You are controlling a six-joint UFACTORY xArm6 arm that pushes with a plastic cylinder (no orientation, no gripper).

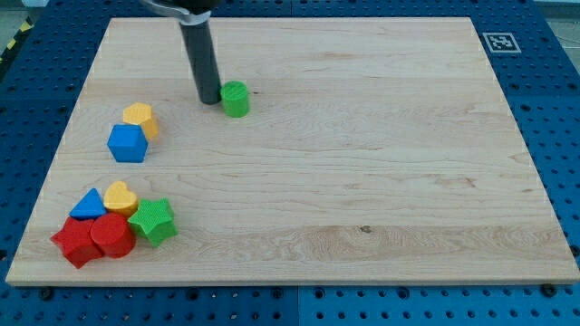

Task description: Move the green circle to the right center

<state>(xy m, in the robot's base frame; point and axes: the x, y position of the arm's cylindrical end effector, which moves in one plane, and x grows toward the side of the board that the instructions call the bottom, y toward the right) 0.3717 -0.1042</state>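
Note:
The green circle [236, 98] is a small green cylinder standing on the wooden board [362, 163] in the upper left part of the view. My dark rod comes down from the view's top, and my tip [208, 100] rests on the board just left of the green circle, touching or nearly touching its left side.
A yellow block [140, 119] and a blue cube [127, 143] sit at the left. At the bottom left lies a cluster: blue triangle [89, 206], yellow heart [120, 196], green star [152, 221], red cylinder [111, 235], red star [77, 242]. A marker tag [498, 42] is at the top right corner.

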